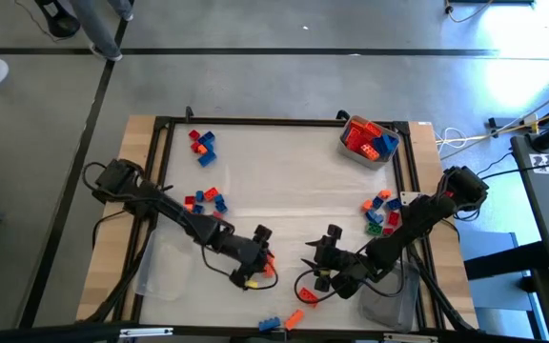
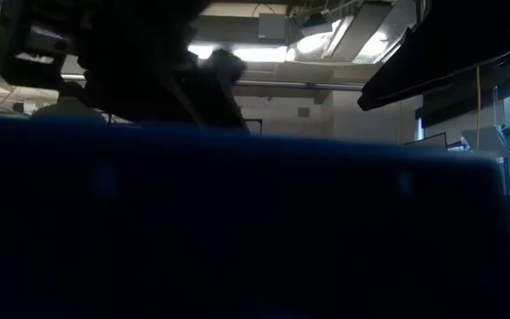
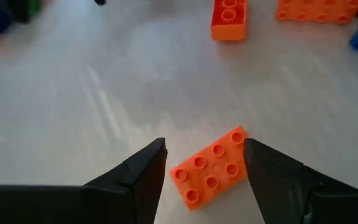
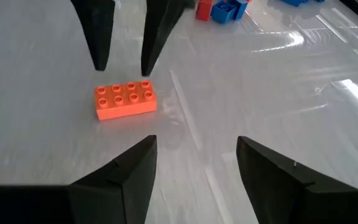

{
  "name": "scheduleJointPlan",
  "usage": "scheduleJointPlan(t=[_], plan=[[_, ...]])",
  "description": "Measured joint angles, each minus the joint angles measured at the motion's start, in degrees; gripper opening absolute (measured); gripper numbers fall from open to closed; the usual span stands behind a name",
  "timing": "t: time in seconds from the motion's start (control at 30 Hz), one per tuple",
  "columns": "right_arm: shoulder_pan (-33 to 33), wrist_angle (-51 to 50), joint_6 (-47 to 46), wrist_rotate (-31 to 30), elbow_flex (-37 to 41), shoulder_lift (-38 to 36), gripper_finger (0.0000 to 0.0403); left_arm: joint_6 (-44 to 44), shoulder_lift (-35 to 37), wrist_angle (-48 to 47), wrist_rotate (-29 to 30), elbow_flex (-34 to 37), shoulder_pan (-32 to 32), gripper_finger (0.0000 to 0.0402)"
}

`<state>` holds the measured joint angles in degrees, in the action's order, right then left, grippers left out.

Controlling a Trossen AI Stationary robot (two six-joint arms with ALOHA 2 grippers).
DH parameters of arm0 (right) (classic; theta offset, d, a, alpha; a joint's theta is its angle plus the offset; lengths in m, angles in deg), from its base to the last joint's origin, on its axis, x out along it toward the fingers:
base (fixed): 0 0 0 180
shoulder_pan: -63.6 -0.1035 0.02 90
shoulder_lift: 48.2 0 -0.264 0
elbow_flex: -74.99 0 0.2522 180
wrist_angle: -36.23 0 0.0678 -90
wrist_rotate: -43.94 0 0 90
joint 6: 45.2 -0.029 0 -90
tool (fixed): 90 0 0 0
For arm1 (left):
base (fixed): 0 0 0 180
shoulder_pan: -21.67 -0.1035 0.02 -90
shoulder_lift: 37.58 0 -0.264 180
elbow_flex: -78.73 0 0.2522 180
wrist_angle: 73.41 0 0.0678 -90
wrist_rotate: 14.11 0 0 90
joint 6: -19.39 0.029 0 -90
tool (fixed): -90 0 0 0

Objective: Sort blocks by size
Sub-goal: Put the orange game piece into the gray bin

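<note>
Between the left gripper's (image 3: pixel 204 165) spread fingers lies a flat orange eight-stud plastic brick (image 3: pixel 211 169) on the white tabletop (image 3: pixel 104 93), long axis skewed across the gap. Right gripper (image 4: pixel 194 165), also spread, waits farther off, empty.

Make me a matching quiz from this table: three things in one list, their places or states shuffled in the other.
Things:
1. orange brick
2. clear tub
3. right claw

Places or states:
A. open over bare tabletop
B. at the open fingertips of the left claw
C. at a table corner, holding red blocks

Pairs: 1-B, 2-C, 3-A
</note>
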<state>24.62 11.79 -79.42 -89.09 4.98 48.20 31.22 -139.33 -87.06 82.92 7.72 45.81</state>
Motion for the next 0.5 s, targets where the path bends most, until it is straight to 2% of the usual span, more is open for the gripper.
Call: scheduleJointPlan(t=[0.23, 0.5], plan=[[0.00, -0.09, 0.02, -0.02, 0.00, 0.00, 0.0221, -1.04, -3.86, 2.30, -10.16, 0.02, -2.98, 0.0202], [0.00, -0.20, 0.02, 0.00, 0.00, 0.02, 0.0221, 0.29, -6.15, 4.03, -11.83, -0.11, -4.61, 0.0202]])
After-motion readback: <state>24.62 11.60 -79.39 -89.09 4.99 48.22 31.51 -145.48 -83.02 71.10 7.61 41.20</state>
